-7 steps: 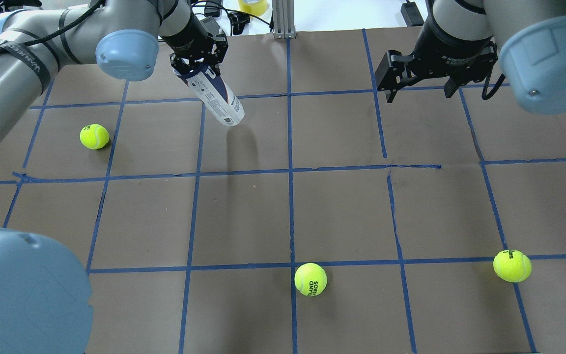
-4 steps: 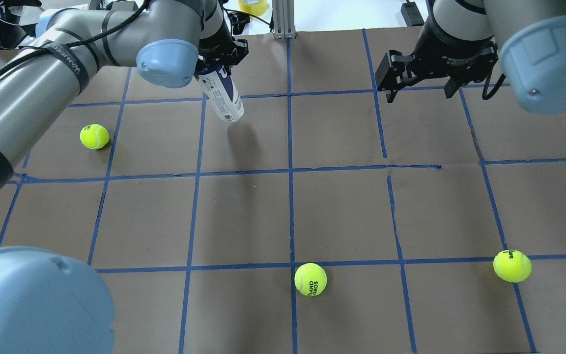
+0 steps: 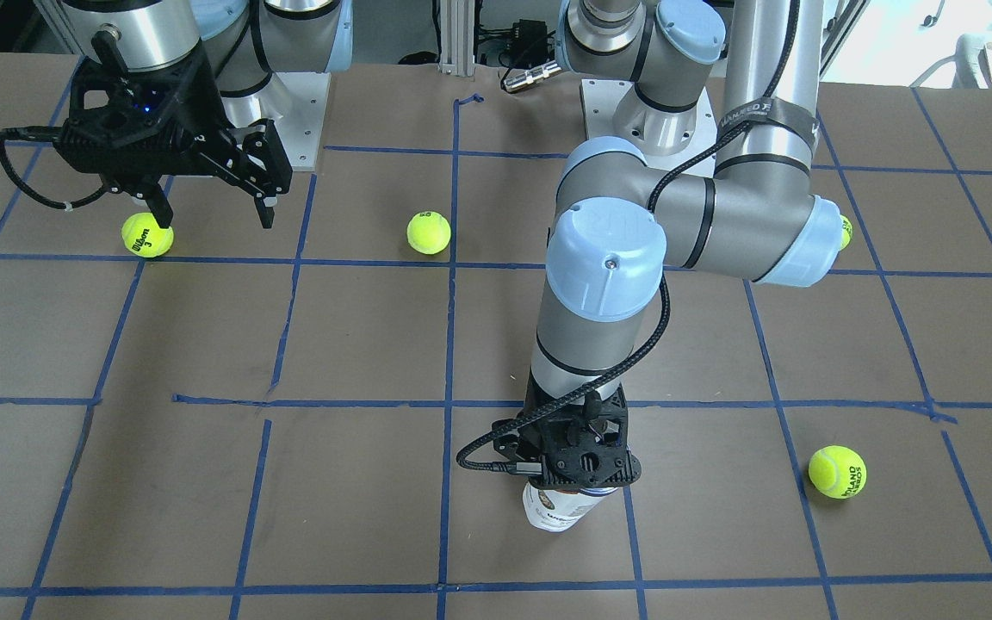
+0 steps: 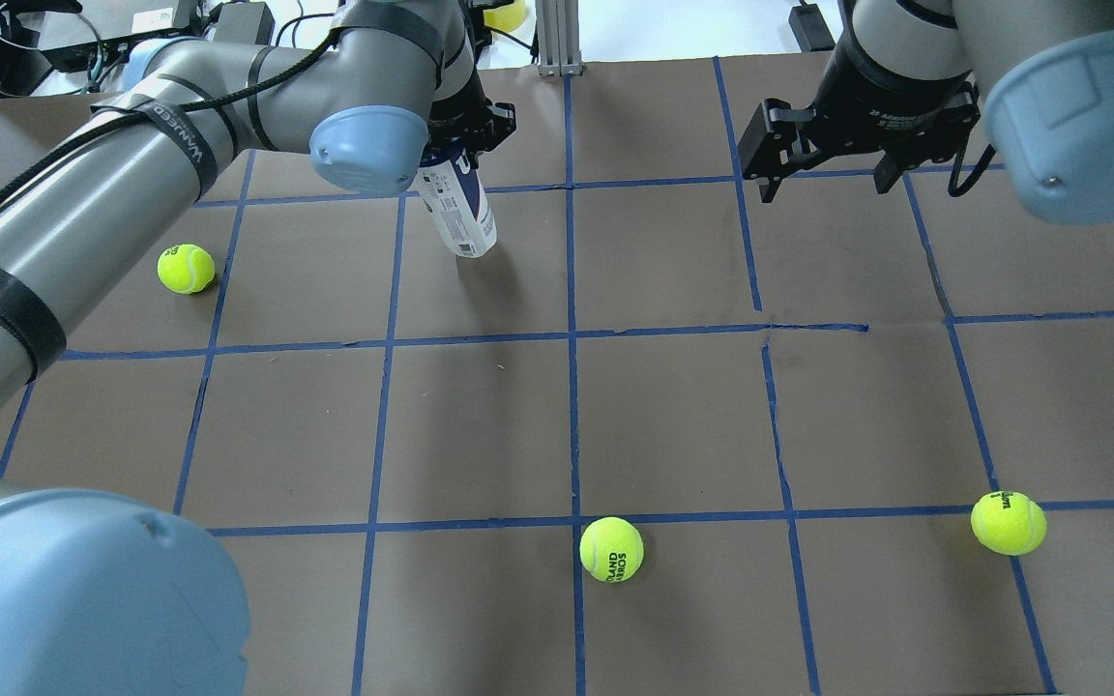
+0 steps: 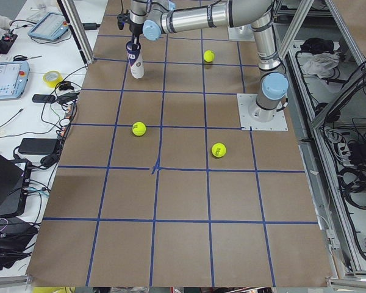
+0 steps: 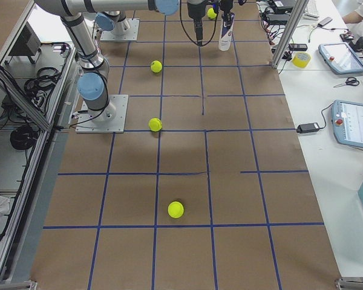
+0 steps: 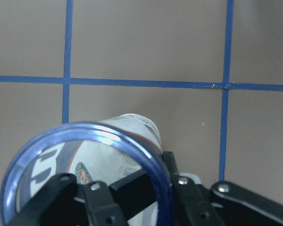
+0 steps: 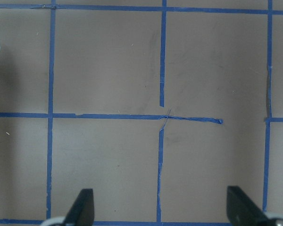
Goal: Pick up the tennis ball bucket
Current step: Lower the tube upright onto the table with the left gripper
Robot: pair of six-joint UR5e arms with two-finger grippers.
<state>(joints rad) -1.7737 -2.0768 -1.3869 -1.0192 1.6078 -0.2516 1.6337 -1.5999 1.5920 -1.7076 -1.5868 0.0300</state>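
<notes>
**Left gripper clamps the tube can on the far side**

The brown paper-covered table (image 4: 673, 416), gridded with blue tape, fills my screens. My left arm (image 4: 83, 222) reaches to the far side, just left of the middle tape line. My right arm (image 4: 905, 48) hangs over the far right.

The left gripper (image 3: 580, 474) points down, its jaws pinching the top of the tennis ball bucket (image 4: 460, 208). This is a slim clear plastic tube with a white and navy label and a dark blue rim. It stands close to upright under the gripper, and I cannot tell whether its base touches the paper.

The right gripper (image 4: 823, 184) sits above the paper with its jaws spread wide.

Four yellow-green tennis balls (image 4: 611, 549) lie well apart from the tube.
</notes>
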